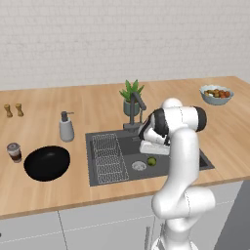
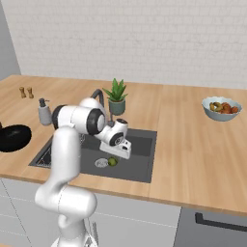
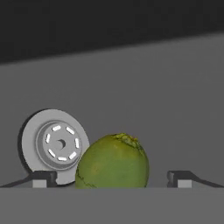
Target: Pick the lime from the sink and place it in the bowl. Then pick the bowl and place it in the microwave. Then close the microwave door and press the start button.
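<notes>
Two dark fingertips (image 3: 43,178) stand wide apart with the lime (image 3: 113,162) between them, about midway, so the fruit lies straight ahead of the hand (image 3: 111,179) and just below it on the floor of the sink (image 1: 205,163). Being round, it offers no long axis to line up with. Just left of the lime sits the silver drain (image 3: 52,144), nearly touching it. Released and spread fully, the hand holds nothing yet and seems to touch nothing.

Lime (image 1: 152,161) in the sink (image 1: 195,168) just beside the drain (image 1: 138,165), wire rack (image 1: 108,157) along the sink's left side, bowl (image 1: 47,162) on the counter (image 1: 88,105) near its front edge, left of the sink.
</notes>
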Robot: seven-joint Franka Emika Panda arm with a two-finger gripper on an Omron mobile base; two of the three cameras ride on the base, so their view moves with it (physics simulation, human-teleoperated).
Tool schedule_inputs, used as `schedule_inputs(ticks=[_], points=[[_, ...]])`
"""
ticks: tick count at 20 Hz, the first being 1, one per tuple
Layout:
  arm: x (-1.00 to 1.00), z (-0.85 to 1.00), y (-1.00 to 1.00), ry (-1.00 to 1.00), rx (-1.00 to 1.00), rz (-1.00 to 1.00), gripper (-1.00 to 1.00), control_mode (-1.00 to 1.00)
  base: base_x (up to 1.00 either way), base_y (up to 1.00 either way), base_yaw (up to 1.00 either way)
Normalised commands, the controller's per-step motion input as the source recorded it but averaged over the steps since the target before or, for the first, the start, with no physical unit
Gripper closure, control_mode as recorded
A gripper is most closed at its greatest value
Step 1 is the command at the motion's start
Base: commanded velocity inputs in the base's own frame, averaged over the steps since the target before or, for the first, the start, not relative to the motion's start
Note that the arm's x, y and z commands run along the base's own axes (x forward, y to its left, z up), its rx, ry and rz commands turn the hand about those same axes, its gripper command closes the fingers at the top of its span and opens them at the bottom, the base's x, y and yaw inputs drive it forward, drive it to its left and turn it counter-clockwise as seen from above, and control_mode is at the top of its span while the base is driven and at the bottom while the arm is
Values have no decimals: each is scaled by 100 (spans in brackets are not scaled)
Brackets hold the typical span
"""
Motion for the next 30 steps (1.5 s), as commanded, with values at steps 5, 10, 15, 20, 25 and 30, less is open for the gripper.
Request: schedule_inputs(ticks=[5, 10, 15, 20, 25, 30], points=[[-2, -27, 3, 0, 0, 0, -100, -100, 0, 0, 0], [-2, -19, 15, 0, 0, 0, -100, -100, 0, 0, 0], [-2, -17, 14, 2, 0, 0, -100, -100, 0, 0, 0], [-2, -24, 12, 4, 0, 0, 100, -100, 0, 0, 0], [-28, 7, 0, -1, 0, -1, 100, -100, 0, 0, 0], [-88, 82, -5, -16, 0, -6, 100, -100, 0, 0, 0]])
